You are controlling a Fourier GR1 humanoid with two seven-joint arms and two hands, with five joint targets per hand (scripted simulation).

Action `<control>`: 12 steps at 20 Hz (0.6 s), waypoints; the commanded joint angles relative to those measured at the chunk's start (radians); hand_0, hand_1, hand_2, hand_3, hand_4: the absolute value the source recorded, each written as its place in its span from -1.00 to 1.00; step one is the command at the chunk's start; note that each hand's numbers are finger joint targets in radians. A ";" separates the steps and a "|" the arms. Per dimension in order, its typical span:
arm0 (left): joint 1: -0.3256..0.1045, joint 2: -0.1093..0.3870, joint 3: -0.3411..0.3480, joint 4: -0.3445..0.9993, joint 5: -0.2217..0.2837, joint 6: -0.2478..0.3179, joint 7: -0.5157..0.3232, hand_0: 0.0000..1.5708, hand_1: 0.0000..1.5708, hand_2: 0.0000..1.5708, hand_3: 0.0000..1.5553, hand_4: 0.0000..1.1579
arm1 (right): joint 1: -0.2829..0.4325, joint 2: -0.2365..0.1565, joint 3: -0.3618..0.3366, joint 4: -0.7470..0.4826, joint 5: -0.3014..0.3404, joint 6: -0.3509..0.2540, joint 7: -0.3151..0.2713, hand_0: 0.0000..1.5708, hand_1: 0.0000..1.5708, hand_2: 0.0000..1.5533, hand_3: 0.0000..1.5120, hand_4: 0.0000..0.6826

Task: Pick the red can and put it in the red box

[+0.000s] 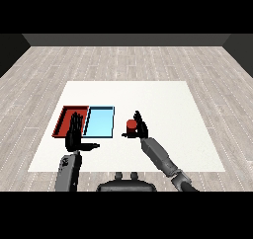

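Can [131, 127] stands on the tabletop [163, 109] just right of the blue tray [100, 122], your right hand [141, 128] curling its fingers round it. Grasp step; next, lift and carry left to the red tray [64, 118]. Left hand [75, 134] rests, fingers straight.

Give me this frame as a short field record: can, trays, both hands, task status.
can: red can, upright on the table, right of both trays
red tray, leftmost, partly hidden by the left hand
blue tray: light blue tray, beside the red tray on its right
right hand, curled round the can
left hand, fingers straight, thumb out, over the red tray's near edge, holding nothing
task status: can grasped, not yet in the red tray
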 commanded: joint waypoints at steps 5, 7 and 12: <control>0.023 -0.013 -0.003 -0.024 0.014 -0.001 0.005 -1.00 -1.00 -1.00 -1.00 -1.00 | -0.081 0.000 0.072 0.122 -0.078 -0.013 -0.058 -1.00 -1.00 -1.00 -1.00 -1.00; 0.038 -0.030 -0.020 -0.027 0.001 0.005 -0.025 -1.00 -1.00 -1.00 -1.00 -1.00 | -0.086 0.000 0.181 0.078 -0.181 -0.088 -0.060 -1.00 -1.00 -1.00 -1.00 -1.00; -0.033 0.021 0.051 0.045 0.043 -0.023 -0.018 -1.00 -1.00 -1.00 -1.00 -1.00 | -0.152 0.000 0.171 0.185 -0.206 -0.054 -0.060 -1.00 -1.00 -1.00 -1.00 -1.00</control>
